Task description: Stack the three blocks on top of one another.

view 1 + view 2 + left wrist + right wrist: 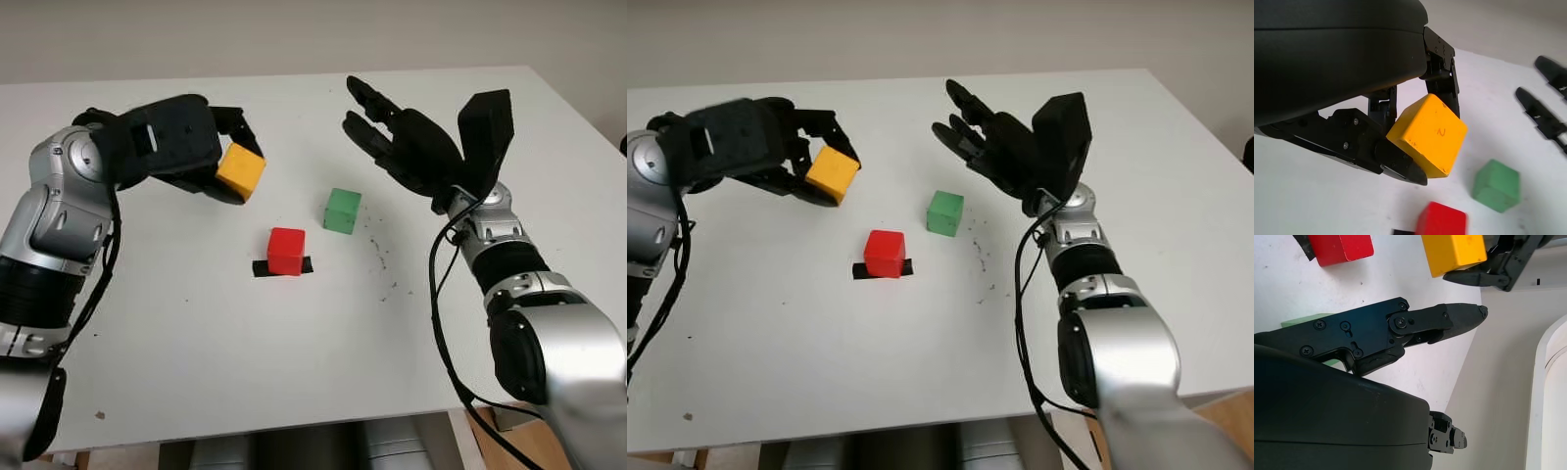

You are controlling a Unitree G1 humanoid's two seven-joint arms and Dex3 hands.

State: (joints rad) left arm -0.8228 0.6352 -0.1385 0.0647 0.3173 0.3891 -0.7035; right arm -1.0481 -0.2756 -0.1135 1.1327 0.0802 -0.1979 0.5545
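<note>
L hand [201, 157] pinched yellow block [241, 171] above white table [196, 323], left of red block [286, 251] & green block [342, 211]; R hand [407, 142] held nothing, raised nearby.

Light: even, soft and bright across the white table [294, 372].
Shadows: faint, diffuse beneath the small red cube block [286, 251].
Glare: none.
Blur: the red cube's edges are soft in the left wrist view.
</note>
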